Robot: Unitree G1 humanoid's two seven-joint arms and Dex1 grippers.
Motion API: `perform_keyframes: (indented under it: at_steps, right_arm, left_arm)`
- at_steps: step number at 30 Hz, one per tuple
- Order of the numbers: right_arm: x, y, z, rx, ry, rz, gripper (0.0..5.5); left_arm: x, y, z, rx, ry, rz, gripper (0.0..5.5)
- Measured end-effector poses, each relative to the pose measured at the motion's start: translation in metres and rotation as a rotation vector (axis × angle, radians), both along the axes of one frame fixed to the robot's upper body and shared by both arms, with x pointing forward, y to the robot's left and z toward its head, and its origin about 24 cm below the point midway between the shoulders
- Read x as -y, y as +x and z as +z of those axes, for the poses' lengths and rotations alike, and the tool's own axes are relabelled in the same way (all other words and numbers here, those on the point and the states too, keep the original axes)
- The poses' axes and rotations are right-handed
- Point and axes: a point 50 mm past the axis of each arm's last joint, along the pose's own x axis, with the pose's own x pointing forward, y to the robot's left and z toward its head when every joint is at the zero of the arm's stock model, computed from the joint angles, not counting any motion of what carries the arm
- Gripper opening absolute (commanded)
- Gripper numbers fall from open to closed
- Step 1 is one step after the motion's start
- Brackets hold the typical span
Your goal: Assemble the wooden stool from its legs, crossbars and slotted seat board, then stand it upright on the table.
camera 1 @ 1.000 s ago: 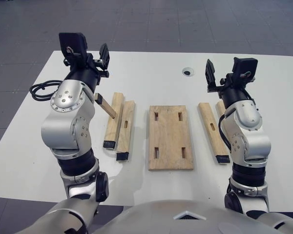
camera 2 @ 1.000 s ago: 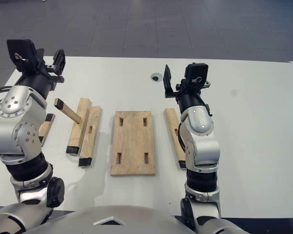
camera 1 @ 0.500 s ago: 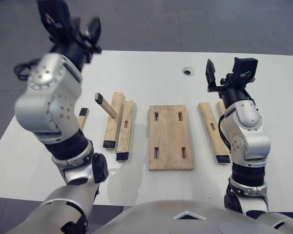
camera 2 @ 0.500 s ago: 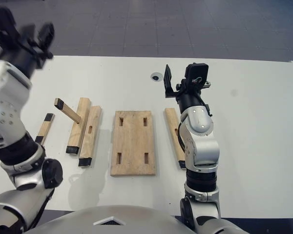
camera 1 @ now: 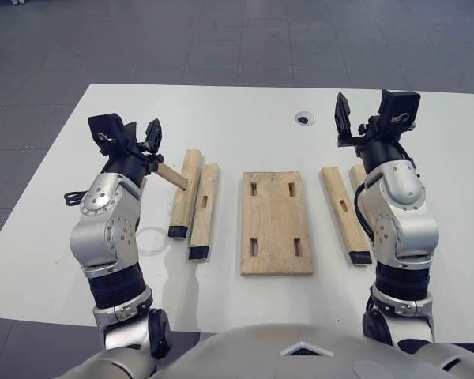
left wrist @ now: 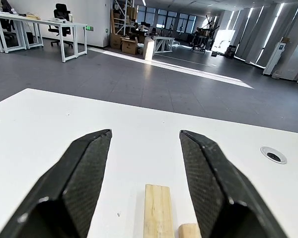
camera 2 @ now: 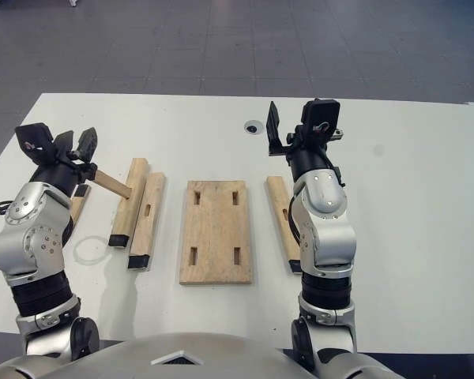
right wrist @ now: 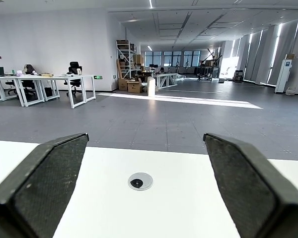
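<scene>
The white table (camera 1: 237, 103) carried every part, one crossbar already joined to a leg. The slotted seat board (camera 1: 276, 223) lay flat in the middle, slots up. I judged it the heaviest piece, stiff and not slippery. It looked too wide to pinch across its face, so a long edge seemed the place to take it.

The outer left leg (camera 1: 184, 193) and inner left leg (camera 1: 203, 212) lay side by side left of the board, and the right leg (camera 1: 344, 212) lay on its other side. All looked light and rigid, best pinched mid-length across the narrow sides. A crossbar (camera 1: 172, 175) stood with one end set in the outer left leg. Thin and light, it was held up by that leg.

The left gripper (left wrist: 144, 136) hung just over that crossbar's raised end, fingers spread, holding nothing. The right gripper (right wrist: 145, 138) sat beyond the right leg, gaping wide and empty.

My right forearm hid most of a further wooden piece (camera 1: 356, 175). The left arm covered part of a short piece (camera 2: 77, 201). I could not tell whether the crossbar touched the left gripper.
</scene>
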Motion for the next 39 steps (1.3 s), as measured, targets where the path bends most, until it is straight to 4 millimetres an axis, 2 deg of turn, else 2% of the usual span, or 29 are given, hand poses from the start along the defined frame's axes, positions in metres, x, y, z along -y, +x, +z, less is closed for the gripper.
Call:
perform_keyframes:
  at_steps: [2,3,4,6,7,9,10,12,15,17,18,20,22,27,30,33,36,39]
  right_arm:
    - [-0.001,-0.001,0.0,0.001,0.003,0.0,4.27]
    - [-0.001,-0.001,-0.001,-0.002,0.004,0.0,4.27]
    - [-0.002,-0.001,-0.002,-0.007,0.004,0.004,4.27]
    - [-0.003,-0.004,-0.004,-0.012,0.009,0.004,4.27]
    - [-0.003,-0.004,-0.005,-0.016,0.011,0.003,4.27]
    - [-0.004,-0.006,-0.006,-0.018,0.019,0.004,4.27]
    - [-0.004,-0.007,-0.006,-0.016,0.019,0.002,4.27]
    - [-0.002,-0.009,-0.005,-0.012,0.02,-0.004,4.27]
    - [0.001,-0.013,-0.011,-0.033,0.018,-0.024,4.27]
    - [0.003,-0.016,-0.014,-0.041,0.009,-0.038,4.27]
    - [0.003,-0.016,-0.015,-0.043,0.007,-0.041,4.27]
    - [0.003,-0.017,-0.015,-0.042,0.007,-0.04,4.27]
    - [0.004,-0.018,-0.014,-0.042,0.005,-0.038,4.27]
    - [0.004,-0.019,-0.017,-0.057,0.002,-0.031,4.27]
    - [0.003,-0.02,-0.015,-0.053,0.001,-0.027,4.27]
    - [0.003,-0.02,-0.015,-0.054,0.0,-0.022,4.27]
    - [0.004,-0.02,-0.015,-0.055,-0.001,-0.022,4.27]
    - [0.002,-0.018,-0.013,-0.05,-0.005,-0.012,4.27]
  left_arm:
    - [0.006,0.006,0.012,0.017,-0.018,-0.014,2.55]
    - [0.011,0.012,0.032,0.071,-0.023,-0.029,2.55]
    - [0.017,0.016,0.057,0.152,-0.023,-0.05,2.55]
    - [0.03,0.018,0.122,0.354,-0.021,-0.111,2.68]
    - [0.033,0.015,0.144,0.421,-0.022,-0.13,2.8]
    - [0.037,0.001,0.174,0.499,0.007,-0.183,3.21]
    - [0.036,-0.006,0.173,0.498,0.034,-0.185,3.38]
    - [0.032,-0.021,0.152,0.438,0.133,-0.149,3.71]
    - [0.03,-0.054,0.095,0.257,0.239,-0.123,4.23]
    - [0.03,-0.084,0.052,0.09,0.253,-0.142,4.52]
    - [0.03,-0.092,0.041,0.042,0.251,-0.149,4.69]
    - [0.026,-0.123,0.006,-0.125,0.248,-0.137,5.04]
    - [0.015,-0.146,-0.026,-0.29,0.26,-0.118,5.08]
    - [-0.003,-0.178,-0.065,-0.463,0.299,-0.187,5.08]
    - [-0.006,-0.188,-0.08,-0.516,0.329,-0.268,5.08]
    - [-0.006,-0.185,-0.085,-0.478,0.357,-0.319,5.08]
    - [0.004,-0.167,-0.094,-0.422,0.36,-0.383,5.08]
    - [0.012,-0.133,-0.103,-0.358,0.318,-0.362,5.08]
